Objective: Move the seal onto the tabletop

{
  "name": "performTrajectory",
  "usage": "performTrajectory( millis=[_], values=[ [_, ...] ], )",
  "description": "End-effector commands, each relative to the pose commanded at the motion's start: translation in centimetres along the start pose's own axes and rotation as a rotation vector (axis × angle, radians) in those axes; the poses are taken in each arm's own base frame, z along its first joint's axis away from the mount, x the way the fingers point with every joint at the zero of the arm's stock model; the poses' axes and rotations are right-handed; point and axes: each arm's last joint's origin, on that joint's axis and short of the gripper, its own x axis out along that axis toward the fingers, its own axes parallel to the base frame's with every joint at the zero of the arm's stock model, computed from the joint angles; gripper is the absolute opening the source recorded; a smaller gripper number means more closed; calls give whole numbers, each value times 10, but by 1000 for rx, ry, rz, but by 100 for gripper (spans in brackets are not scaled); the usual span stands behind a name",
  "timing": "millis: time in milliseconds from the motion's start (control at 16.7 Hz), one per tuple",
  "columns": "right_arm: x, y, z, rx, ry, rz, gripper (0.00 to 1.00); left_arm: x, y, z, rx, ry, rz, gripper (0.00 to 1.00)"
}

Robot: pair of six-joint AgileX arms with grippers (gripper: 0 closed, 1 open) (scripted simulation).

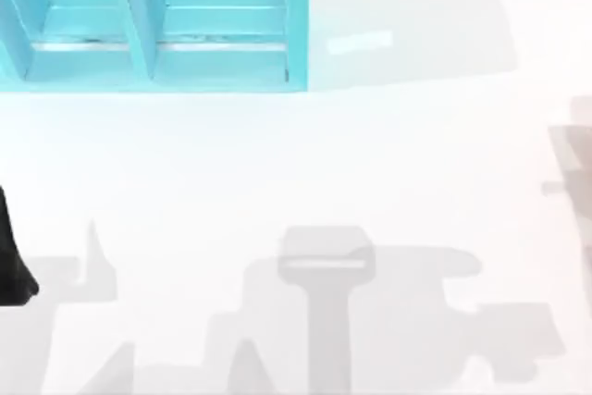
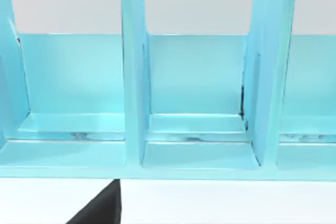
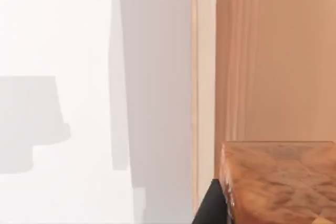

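The seal isn't on the tabletop [image 1: 305, 173] yet; the job looks well under way. The left arm [image 1: 11, 256] waits at nine o'clock, and I cannot tell how its jaws stand.

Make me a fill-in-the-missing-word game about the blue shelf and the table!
1. The shelf unit is painted turquoise-____.
2. It stands on a plain ____ tabletop.
3. In the top view, the shelf unit sits toward the table's ____ side.
4. In the right wrist view, the block has a wood-like pattern in orange-____.

Missing words: blue; white; left; amber
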Motion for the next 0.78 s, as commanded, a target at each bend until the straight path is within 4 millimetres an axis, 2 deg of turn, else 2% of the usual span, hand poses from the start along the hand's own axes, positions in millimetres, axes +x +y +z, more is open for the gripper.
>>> performTrajectory(
  millis=[180,300,660,780],
  values=[
    [4,21,1,-12,44,14,0,0,0,0,0,0,0,100],
    [11,28,2,-17,67,18,0,0,0,0,0,0,0,100],
    [12,28,3,-11,70,19,0,0,0,0,0,0,0,100],
    [15,33,10,3,82,10,0,0,0,0,0,0,0,100]
  ],
)
